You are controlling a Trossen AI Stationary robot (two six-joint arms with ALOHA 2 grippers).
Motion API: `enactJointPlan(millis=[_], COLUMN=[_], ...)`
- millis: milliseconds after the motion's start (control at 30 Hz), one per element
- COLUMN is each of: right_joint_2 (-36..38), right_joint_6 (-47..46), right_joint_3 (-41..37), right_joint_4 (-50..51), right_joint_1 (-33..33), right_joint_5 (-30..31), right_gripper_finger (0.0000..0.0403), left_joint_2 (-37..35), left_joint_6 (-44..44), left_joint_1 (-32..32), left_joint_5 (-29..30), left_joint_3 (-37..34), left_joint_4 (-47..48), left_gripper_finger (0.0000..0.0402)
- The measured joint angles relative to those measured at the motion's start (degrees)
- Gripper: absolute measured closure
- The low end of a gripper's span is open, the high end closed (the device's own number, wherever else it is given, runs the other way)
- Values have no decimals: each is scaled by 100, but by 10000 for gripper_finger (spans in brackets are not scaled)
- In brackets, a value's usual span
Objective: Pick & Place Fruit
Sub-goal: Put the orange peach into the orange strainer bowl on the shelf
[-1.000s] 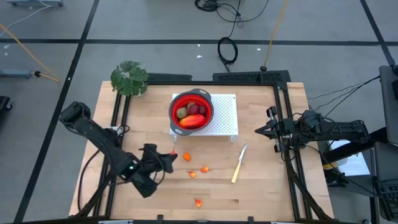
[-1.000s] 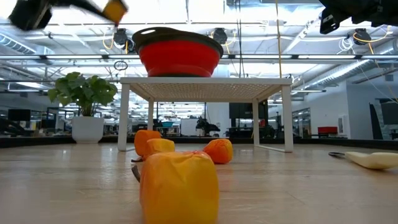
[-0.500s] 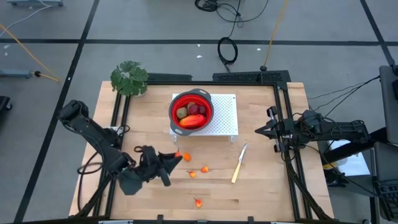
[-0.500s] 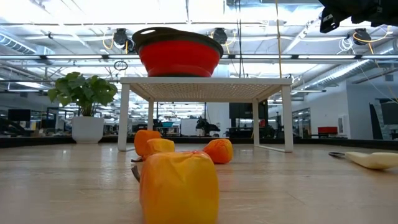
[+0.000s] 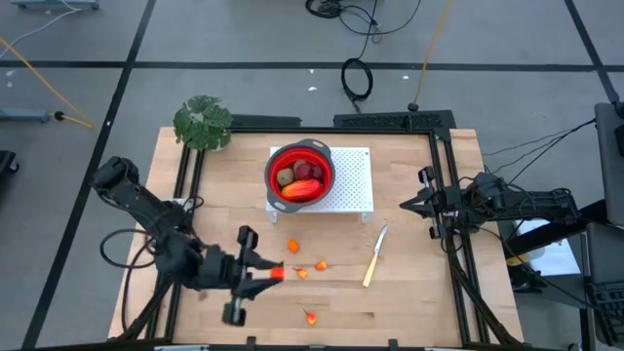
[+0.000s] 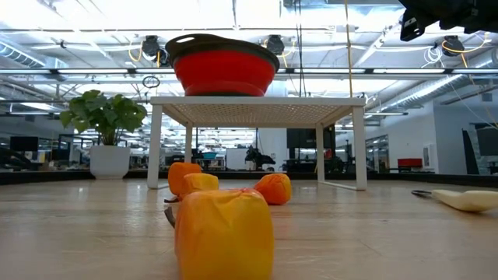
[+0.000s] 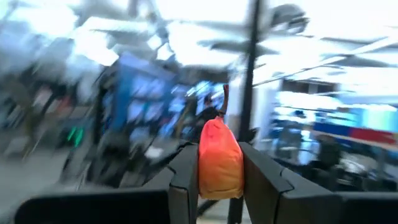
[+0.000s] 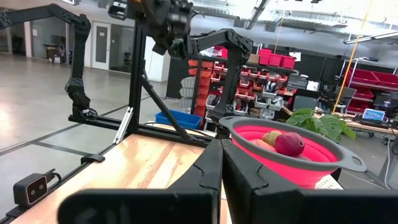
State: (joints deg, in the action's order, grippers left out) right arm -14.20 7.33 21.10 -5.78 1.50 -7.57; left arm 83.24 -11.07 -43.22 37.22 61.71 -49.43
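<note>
left gripper (image 5: 273, 272) over the table's front left, fingers pinching a small orange fruit piece (image 7: 220, 159) | four orange pieces (image 5: 292, 246) on the wood | right gripper (image 5: 407, 205) at the right edge, fingers pressed together | red bowl (image 5: 300, 174) holds fruit

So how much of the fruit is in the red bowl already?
Several pieces already sit in the red bowl on the white rack. The left gripper is shut on one small orange fruit, lifted off the table. Four small orange pieces lie loose on the table. The right gripper waits, shut, at the table's right edge.
</note>
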Motion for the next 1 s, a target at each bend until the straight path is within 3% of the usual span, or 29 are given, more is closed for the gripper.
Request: enactJointPlan(millis=[267,533,767,1000], right_joint_2=[1,1,2,0], right_joint_6=[0,0,0,0], right_joint_3=[0,0,0,0], right_joint_4=[0,3,2,2], right_joint_1=[-1,0,-2,0], right_joint_5=[0,0,0,2], right_gripper_finger=[403,403,403,403], left_joint_2=[0,-2,0,0], left_joint_6=[-1955,-2654,-2494,-1826], left_joint_1=[13,28,46,129], left_joint_5=[-1805,-2879,-2957,-2710], left_joint_3=[0,0,0,0], left_joint_4=[-766,-1208,-1287,-2485], left_gripper_finger=[314,314,314,314])
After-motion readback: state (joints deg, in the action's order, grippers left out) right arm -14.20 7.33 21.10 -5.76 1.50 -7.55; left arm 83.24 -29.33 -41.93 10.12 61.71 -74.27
